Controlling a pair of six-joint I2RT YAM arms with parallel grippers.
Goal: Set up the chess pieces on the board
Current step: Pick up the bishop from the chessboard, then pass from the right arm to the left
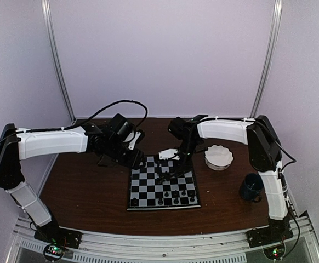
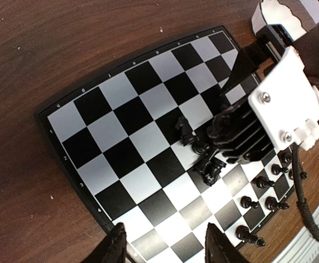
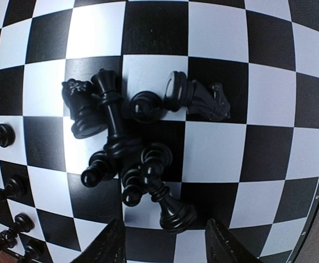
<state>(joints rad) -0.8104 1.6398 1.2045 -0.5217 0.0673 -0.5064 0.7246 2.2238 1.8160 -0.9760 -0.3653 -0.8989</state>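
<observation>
The board (image 1: 143,193) lies mid-table; it also shows in the left wrist view (image 2: 115,126) and fills the right wrist view (image 3: 258,82). A pile of black chess pieces (image 3: 124,150) lies toppled near its middle, with a knight (image 3: 200,101) on its side beside them. Several pawns (image 2: 258,183) stand in the board's near rows. My right gripper (image 3: 167,244) is open and empty, hovering just above the pile, a lying bishop (image 3: 173,205) between its fingers. My left gripper (image 2: 167,246) is open and empty over the board's far left edge.
A white scalloped bowl (image 1: 218,157) stands right of the board on the brown table (image 1: 77,192), and a dark blue mug (image 1: 251,187) sits nearer the right arm's base. The right arm's wrist (image 2: 280,104) hangs over the board's centre.
</observation>
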